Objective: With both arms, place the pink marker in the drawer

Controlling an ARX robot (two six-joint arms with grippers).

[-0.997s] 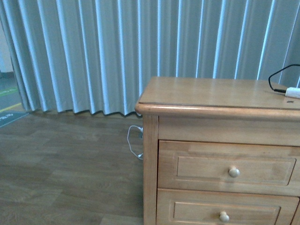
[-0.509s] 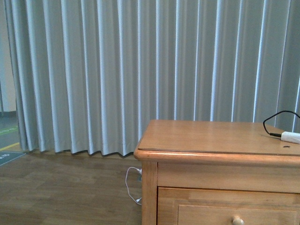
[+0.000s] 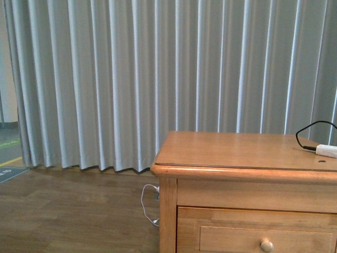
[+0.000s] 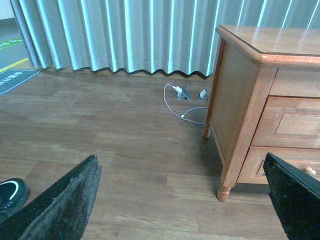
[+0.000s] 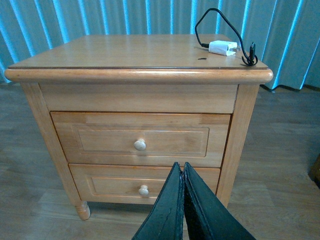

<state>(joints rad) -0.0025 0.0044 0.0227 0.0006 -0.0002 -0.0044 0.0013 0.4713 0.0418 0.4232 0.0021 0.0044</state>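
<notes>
Front cam tilted up since 1 s ago, so w/ no pink marker visible we face the closed drawer (image 5: 140, 139): right gripper (image 5: 182, 172) pinched nearer, left gripper (image 4: 180, 200) wide.

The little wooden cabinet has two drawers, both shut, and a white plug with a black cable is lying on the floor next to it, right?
Almost. The cabinet does have two drawers, both shut, but the white plug with its black cable lies on top of the cabinet, near a front corner, not on the floor. The right wrist view shows this best.
</notes>
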